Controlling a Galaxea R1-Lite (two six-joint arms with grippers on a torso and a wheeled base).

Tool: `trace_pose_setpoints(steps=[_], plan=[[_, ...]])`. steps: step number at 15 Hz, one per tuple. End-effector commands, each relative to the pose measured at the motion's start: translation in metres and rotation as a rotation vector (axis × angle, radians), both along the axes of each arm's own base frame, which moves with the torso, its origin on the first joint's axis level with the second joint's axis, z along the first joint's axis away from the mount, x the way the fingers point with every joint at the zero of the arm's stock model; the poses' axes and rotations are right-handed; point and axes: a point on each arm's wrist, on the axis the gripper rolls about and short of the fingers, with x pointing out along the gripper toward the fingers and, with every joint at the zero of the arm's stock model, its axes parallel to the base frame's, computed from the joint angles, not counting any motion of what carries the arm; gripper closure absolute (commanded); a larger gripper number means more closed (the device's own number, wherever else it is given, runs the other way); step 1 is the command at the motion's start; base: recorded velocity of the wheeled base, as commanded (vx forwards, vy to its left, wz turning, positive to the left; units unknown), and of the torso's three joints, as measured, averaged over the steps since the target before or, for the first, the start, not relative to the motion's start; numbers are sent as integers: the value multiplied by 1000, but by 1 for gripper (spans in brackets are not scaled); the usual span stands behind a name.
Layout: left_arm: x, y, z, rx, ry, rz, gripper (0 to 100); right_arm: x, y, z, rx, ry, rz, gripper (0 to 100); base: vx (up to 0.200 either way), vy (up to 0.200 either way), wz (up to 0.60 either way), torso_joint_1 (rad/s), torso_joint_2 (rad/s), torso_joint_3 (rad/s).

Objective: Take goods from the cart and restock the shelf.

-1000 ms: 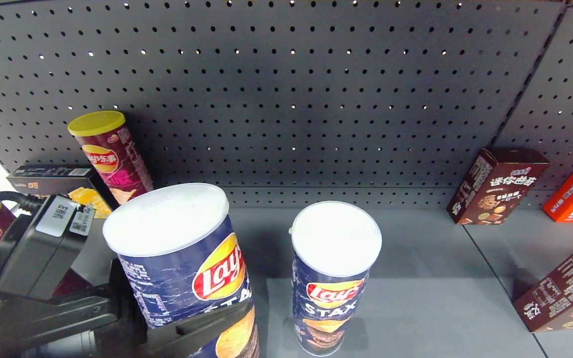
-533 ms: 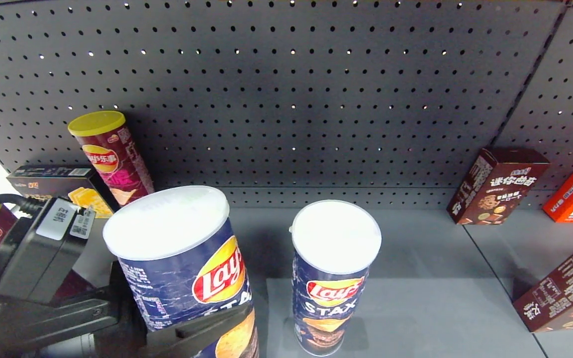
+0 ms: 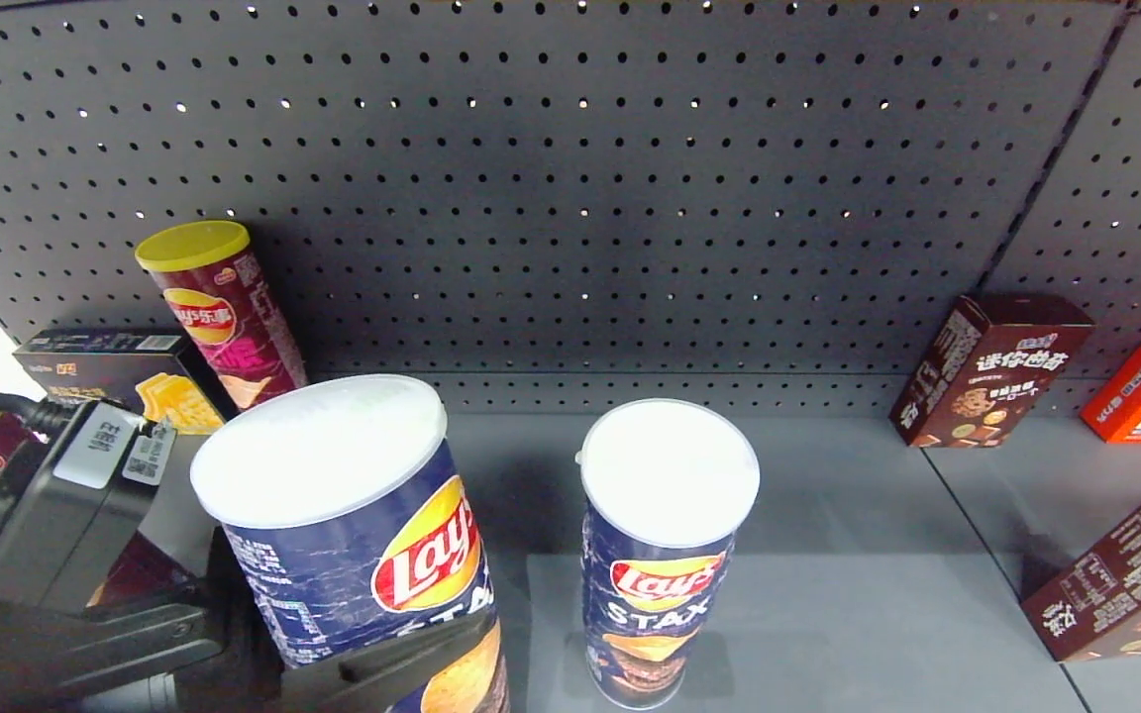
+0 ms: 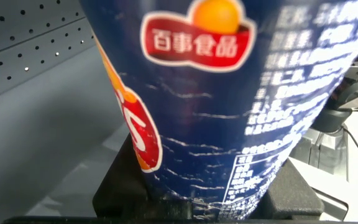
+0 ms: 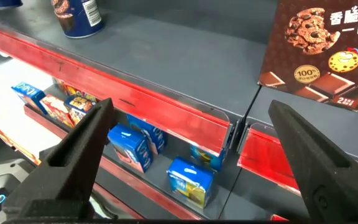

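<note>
Holding item one: blue chip can (image 3: pixel 333 535), 7 o'clock, upright, clenched in my left hand (image 3: pixel 333 668), fingers on either side of its lower body; base hidden, so contact with the shelf (image 3: pixel 828 594) cannot be told. Right hand (image 5: pixel 191 162): spread wide, empty, near the shelf's red front rail (image 5: pixel 166 106). Item two: matching can (image 3: pixel 665 555), 6 o'clock, standing on the shelf, so I judge one is placed. Farther, 10 o'clock: red can (image 3: pixel 219 307) by the pegboard (image 3: pixel 570 198). Remaining restock: unknown.
</note>
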Motion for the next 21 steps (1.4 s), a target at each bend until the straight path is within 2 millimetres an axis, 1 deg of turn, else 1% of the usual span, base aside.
trace_pose_setpoints(steps=[1, 7, 12, 16, 19, 21], plan=[[-1, 1, 0, -1, -1, 0, 100, 0, 0, 0, -1, -1, 0, 0, 0, 0, 0, 0, 0, 0], [0, 1, 5, -14, -14, 0, 100, 0, 0, 0, 0, 0, 0, 0, 0, 0, 0, 0, 0, 0], [1, 2, 5, -16, -20, 15, 100, 0, 0, 0, 0, 0, 0, 0, 0, 0, 0, 0, 0, 0], [6, 9, 7, -18, -32, 66, 100, 0, 0, 0, 0, 0, 0, 0, 0, 0, 0, 0, 0, 0], [11, 5, 18, -29, -63, 51, 100, 0, 0, 0, 0, 0, 0, 0, 0, 0, 0, 0, 0, 0], [16, 3, 20, -30, -61, 41, 100, 0, 0, 0, 0, 0, 0, 0, 0, 0, 0, 0, 0, 0]])
